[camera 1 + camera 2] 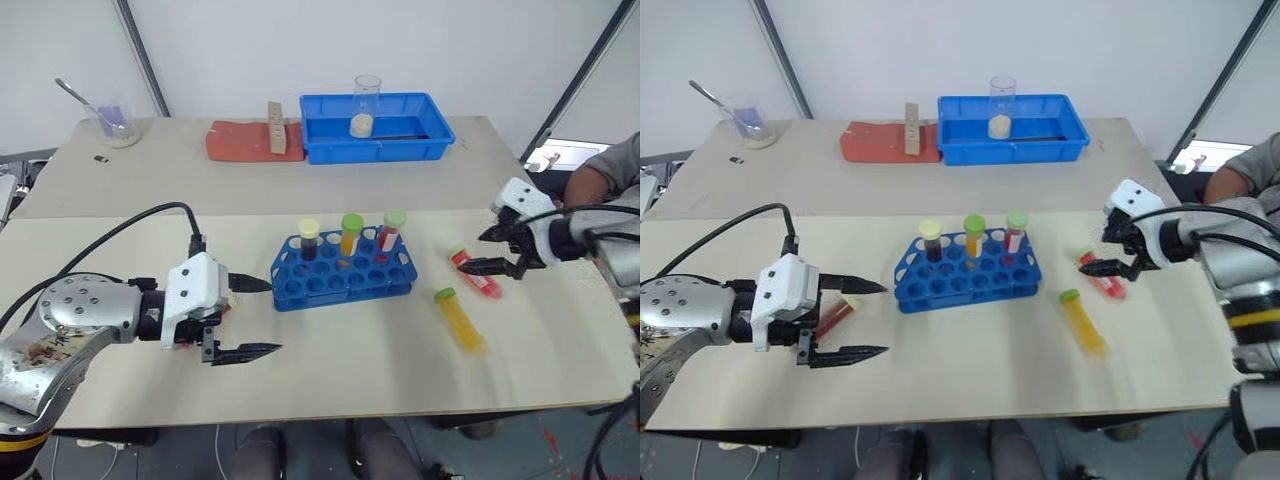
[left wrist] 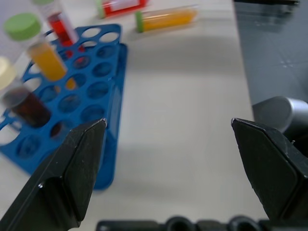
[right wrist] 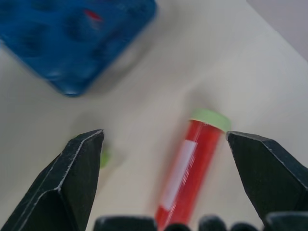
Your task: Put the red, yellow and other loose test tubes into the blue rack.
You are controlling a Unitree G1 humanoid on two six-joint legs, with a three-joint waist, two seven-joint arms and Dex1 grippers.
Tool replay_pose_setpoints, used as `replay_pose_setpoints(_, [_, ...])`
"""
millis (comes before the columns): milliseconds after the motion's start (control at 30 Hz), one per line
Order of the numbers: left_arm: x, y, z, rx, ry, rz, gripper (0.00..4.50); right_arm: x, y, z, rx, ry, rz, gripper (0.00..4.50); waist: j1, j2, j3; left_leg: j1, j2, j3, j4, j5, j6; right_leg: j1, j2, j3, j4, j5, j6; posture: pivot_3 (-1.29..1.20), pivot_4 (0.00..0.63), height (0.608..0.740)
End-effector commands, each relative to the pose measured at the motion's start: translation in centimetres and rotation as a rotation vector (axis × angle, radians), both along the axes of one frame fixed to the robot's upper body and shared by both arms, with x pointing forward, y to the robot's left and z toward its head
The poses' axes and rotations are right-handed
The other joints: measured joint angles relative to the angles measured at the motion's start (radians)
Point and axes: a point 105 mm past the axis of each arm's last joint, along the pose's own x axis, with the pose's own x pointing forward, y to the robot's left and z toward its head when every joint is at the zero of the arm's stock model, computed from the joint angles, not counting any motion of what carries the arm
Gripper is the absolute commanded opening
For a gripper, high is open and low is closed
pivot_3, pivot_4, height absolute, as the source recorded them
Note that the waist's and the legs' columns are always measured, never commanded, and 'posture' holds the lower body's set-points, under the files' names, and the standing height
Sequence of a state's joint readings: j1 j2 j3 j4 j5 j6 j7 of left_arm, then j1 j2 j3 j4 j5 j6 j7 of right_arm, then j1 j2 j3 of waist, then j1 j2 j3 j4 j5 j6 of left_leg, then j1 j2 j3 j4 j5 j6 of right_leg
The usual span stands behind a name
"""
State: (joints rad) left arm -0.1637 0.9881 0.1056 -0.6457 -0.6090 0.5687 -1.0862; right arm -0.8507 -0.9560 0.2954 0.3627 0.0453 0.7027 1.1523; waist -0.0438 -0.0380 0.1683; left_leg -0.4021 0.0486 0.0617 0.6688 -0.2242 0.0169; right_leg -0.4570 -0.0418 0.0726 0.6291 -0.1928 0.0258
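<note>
Test tubes remain the business at hand on a pale tabletop (image 1: pixel 330 370), where the blue rack (image 1: pixel 345 272) sits at the centre of the frame with three capped tubes standing upright along its far row: a dark tube with a cream cap (image 1: pixel 309 238), a yellow tube with a green cap (image 1: pixel 351 233) and a red tube with a green cap (image 1: pixel 390 230). The rack's remaining holes look unfilled.

To the right of the rack, two loose tubes lie flat on the table: a loose red tube (image 1: pixel 474 272) with a green cap and a white label, and, just below it in the frame, a loose yellow tube (image 1: pixel 459 317), also green-capped. A third loose tube (image 1: pixel 835 316), reddish-brown, lies at lower left in the right eye view, between the left gripper's spread fingers and below them.

The left gripper (image 1: pixel 258 318) hangs at lower left, fingers spread wide and grasping nothing, pointing toward the rack's left end. The right gripper (image 1: pixel 494 250) hovers at the right edge directly over the loose red tube, jaws wide apart and empty; in the right wrist view the tube (image 3: pixel 186 168) lies between its fingers.

At the top of the frame, a red mat (image 1: pixel 245 141), a larger blue tray (image 1: pixel 375 148) holding a glass beaker (image 1: pixel 366 105), and a second beaker with a spoon (image 1: pixel 115 122) line the far table.
</note>
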Motion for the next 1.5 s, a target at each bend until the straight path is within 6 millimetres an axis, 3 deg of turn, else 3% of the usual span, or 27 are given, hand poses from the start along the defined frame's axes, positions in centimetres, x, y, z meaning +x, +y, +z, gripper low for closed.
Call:
replay_pose_setpoints(33, [-0.6, -0.9, 0.5, 0.001, -0.046, -0.063, 4.46, 1.3, -2.0, -0.4, -0.103, 0.016, -0.076, 4.50, 0.002, 0.000, 0.000, 0.000, 0.000, 0.000, 0.000, 0.000, 0.000, 0.000, 0.000, 0.000, 0.000, 0.000, 0.000, 0.00, 0.150, 0.740])
replay_pose_setpoints(233, [-1.3, -1.4, 0.0, -0.002, -0.046, -0.101, 4.46, 2.0, -2.9, -1.8, -0.126, 0.128, -0.118, 4.50, 0.001, 0.000, 0.000, -0.002, -0.001, -0.001, 0.000, 0.000, 0.000, 0.000, 0.000, 0.000, -0.001, 0.006, 0.002, 0.00, 0.150, 0.740])
replay_pose_setpoints(333, [-1.4, -1.6, -0.1, -0.007, -0.045, -0.103, 4.46, 1.9, -2.4, -2.2, -0.075, 0.197, -0.119, 4.50, -0.001, 0.000, 0.000, -0.002, -0.001, -0.001, 0.000, 0.000, 0.000, 0.000, 0.000, 0.000, -0.001, 0.007, 0.002, 0.00, 0.150, 0.740])
replay_pose_setpoints(700, [-1.1, -2.2, 0.2, -0.070, -0.051, -0.099, 4.50, 2.1, -2.3, -3.1, -0.063, 0.240, -0.152, 1.06, -0.003, 0.000, 0.000, -0.002, -0.001, -0.002, 0.002, 0.000, 0.000, 0.000, 0.000, 0.000, 0.000, 0.008, 0.004, 0.00, 0.150, 0.740])
replay_pose_setpoints(867, [-0.4, -2.4, 1.5, -0.225, -0.053, -0.083, 4.50, 2.3, -2.7, -1.5, -0.009, 0.186, -0.178, 1.04, -0.002, 0.000, 0.000, -0.002, -0.001, -0.002, 0.004, 0.000, 0.000, 0.001, 0.000, 0.000, 0.000, 0.008, 0.004, 0.00, 0.150, 0.740])
replay_pose_setpoints(1033, [-0.2, -2.3, 2.1, -0.256, -0.058, -0.112, 4.50, 1.3, -2.8, 2.8, 0.037, 0.033, -0.136, 1.04, 0.002, 0.002, 0.001, -0.004, -0.001, -0.003, 0.006, 0.000, 0.000, 0.000, 0.000, 0.000, 0.001, 0.008, 0.005, 0.00, 0.150, 0.740])
replay_pose_setpoints(1133, [0.0, -2.0, 1.9, -0.226, -0.064, -0.111, 4.50, -0.4, -1.5, 6.0, 0.137, -0.120, -0.109, 1.04, 0.007, 0.002, 0.001, -0.004, -0.001, -0.004, 0.005, 0.000, 0.000, 0.000, 0.000, -0.001, 0.000, 0.007, 0.007, 0.00, 0.150, 0.740])
replay_pose_setpoints(1233, [0.4, -1.6, 1.4, -0.174, -0.077, -0.112, 4.50, -2.9, 0.6, 8.5, 0.351, -0.269, -0.039, 1.04, 0.007, 0.002, 0.001, -0.004, 0.000, -0.004, 0.006, 0.000, 0.000, 0.000, 0.000, -0.001, 0.001, 0.005, 0.010, 0.00, 0.150, 0.740])
replay_pose_setpoints(1367, [0.8, -1.7, 1.6, -0.172, -0.078, -0.123, 4.50, -5.3, 3.2, 8.9, 0.477, -0.437, 0.046, 1.04, 0.007, 0.002, 0.001, -0.003, 0.000, -0.005, 0.008, 0.000, 0.000, 0.002, 0.001, -0.002, 0.002, 0.005, 0.011, 0.00, 0.150, 0.740])
replay_pose_setpoints(1500, [1.1, -2.1, 2.1, -0.178, -0.085, -0.153, 4.50, -6.8, 6.8, 6.5, 0.533, -0.547, 0.114, 1.04, 0.007, 0.002, 0.001, -0.003, 0.000, -0.006, 0.009, 0.000, 0.000, 0.003, 0.001, -0.002, 0.002, 0.005, 0.012, 0.00, 0.150, 0.740])
